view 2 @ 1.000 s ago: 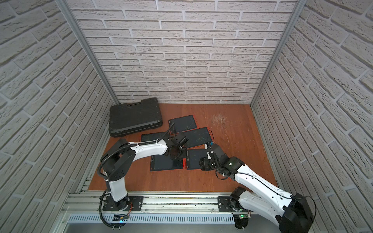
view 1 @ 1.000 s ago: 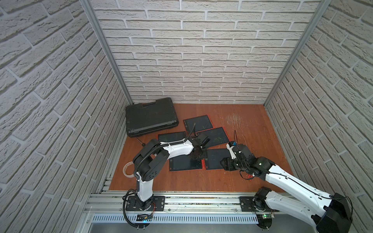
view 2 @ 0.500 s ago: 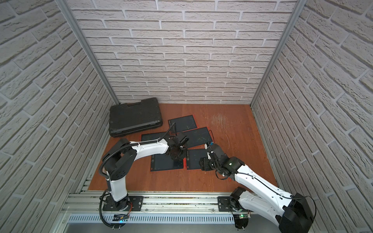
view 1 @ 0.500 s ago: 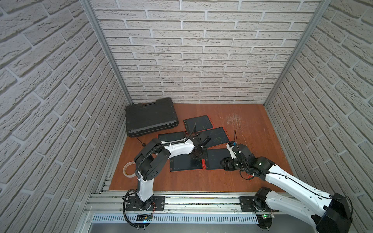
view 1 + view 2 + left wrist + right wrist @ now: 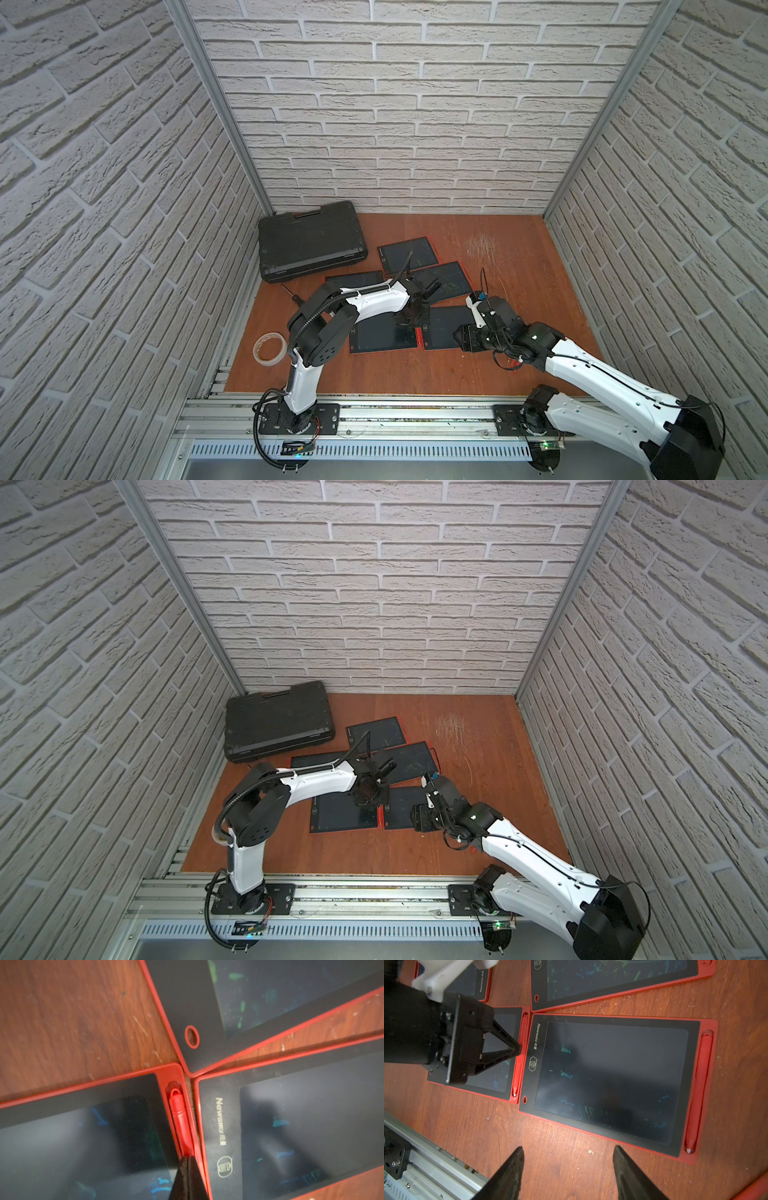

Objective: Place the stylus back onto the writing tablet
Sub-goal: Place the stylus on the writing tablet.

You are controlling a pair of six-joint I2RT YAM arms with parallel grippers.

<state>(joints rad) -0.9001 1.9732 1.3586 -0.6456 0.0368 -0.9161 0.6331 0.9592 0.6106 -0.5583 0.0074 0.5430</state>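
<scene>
Lettering on tablet beside stylus reads "Newsmy".

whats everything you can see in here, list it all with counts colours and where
writing tablets: five, black with red rims, clustered mid-table
styluses: two seen, red, in the near tablets' side slots; other slots unclear
case: one, black, shut, back left corner
tape roll: one, pale, near left of table
thin tool: one, dark, beside the case, kind unclear
table: one, red-brown wood
walls: three, pale brick
rail: one, silver, front edge
arms: two, white and black, mounted on rail
left gripper: one, black fingers shut, tips on a slotted stylus
right gripper: one, black fingers open, empty, above the table
</scene>
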